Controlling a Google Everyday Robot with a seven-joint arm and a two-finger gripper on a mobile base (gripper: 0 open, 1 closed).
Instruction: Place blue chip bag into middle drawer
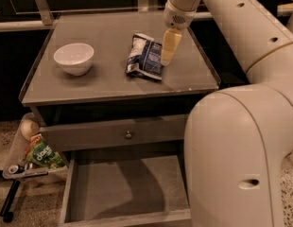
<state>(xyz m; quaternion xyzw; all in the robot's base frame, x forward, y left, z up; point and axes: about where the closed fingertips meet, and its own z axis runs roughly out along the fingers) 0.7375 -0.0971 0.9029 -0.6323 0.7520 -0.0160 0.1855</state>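
The blue chip bag point(145, 56) lies flat on the grey table top, right of centre, dark blue with white ends. My gripper point(166, 60) hangs from the cream arm just over the bag's right edge, pointing down; whether it touches the bag I cannot tell. The middle drawer point(127, 189) is pulled open at the bottom of the view, with a bare grey floor and low side walls. Nothing lies in it.
A white bowl point(74, 58) stands on the table top at the left. A closed drawer front with a round knob point(129, 135) sits above the open drawer. A green snack packet point(42, 156) lies in a holder at the left. My arm's bulky body point(241, 150) fills the right side.
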